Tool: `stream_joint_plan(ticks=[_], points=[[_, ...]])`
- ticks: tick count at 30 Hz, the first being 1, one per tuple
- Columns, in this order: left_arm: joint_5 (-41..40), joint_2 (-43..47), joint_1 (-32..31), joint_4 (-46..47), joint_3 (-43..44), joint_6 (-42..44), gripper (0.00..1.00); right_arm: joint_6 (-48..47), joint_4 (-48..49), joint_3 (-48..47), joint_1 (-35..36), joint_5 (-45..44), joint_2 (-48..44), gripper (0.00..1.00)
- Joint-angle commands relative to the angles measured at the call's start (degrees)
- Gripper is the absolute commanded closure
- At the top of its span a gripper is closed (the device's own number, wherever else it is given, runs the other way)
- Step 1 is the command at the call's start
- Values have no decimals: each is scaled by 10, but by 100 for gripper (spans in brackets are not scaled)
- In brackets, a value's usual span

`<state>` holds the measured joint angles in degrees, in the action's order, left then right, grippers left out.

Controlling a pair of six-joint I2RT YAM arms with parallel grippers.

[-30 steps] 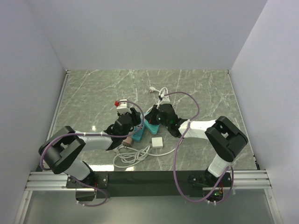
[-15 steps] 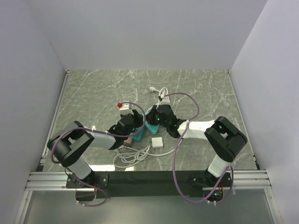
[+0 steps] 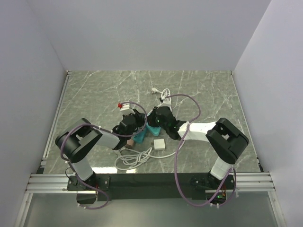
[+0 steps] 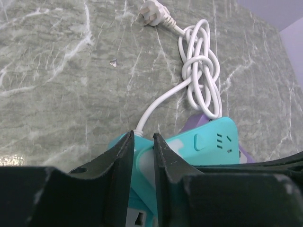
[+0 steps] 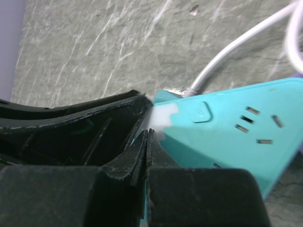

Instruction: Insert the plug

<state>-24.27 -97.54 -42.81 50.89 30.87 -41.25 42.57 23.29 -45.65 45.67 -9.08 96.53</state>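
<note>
The plug (image 3: 159,144), a flat white square block, lies on the marble table (image 3: 94,94) just in front of the right arm, free of both grippers. Its thin white cable (image 3: 133,159) is coiled to its left. A teal power strip (image 3: 142,134) sits between the two grippers. My left gripper (image 4: 142,137) is closed to a narrow gap across the strip's end (image 4: 208,139). My right gripper (image 5: 147,133) is shut, its fingertips pressed together against the strip's top face (image 5: 236,142). The plug is out of both wrist views.
A small white pronged plug (image 4: 152,8) with a knotted white cord bundle (image 4: 201,71) lies beyond the strip; it also shows in the top view (image 3: 153,91). A brownish-pink cube (image 3: 128,142) sits by the left wrist. White walls enclose the table.
My left arm's elbow has swung right and folded closer to its base, while its gripper stayed at the strip. My right gripper has stayed in place. The plug has not moved.
</note>
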Motion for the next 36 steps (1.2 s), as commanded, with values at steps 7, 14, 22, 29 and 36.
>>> stream_joint_plan(ticks=[7,14,22,29,36], points=[[32,-61,6,-46,-13,-18,73,5,-127,-13,19,14,82,100],[30,-74,11,-40,-20,-21,74,15,-122,4,21,18,90,100],[7,2,12,-47,-28,27,54,-33,-106,-33,21,11,39,100],[-21,124,12,-55,-70,64,21,-71,-79,-85,7,2,0,100],[-16,228,-28,-26,-178,80,22,-85,-60,-84,-2,5,-36,100]])
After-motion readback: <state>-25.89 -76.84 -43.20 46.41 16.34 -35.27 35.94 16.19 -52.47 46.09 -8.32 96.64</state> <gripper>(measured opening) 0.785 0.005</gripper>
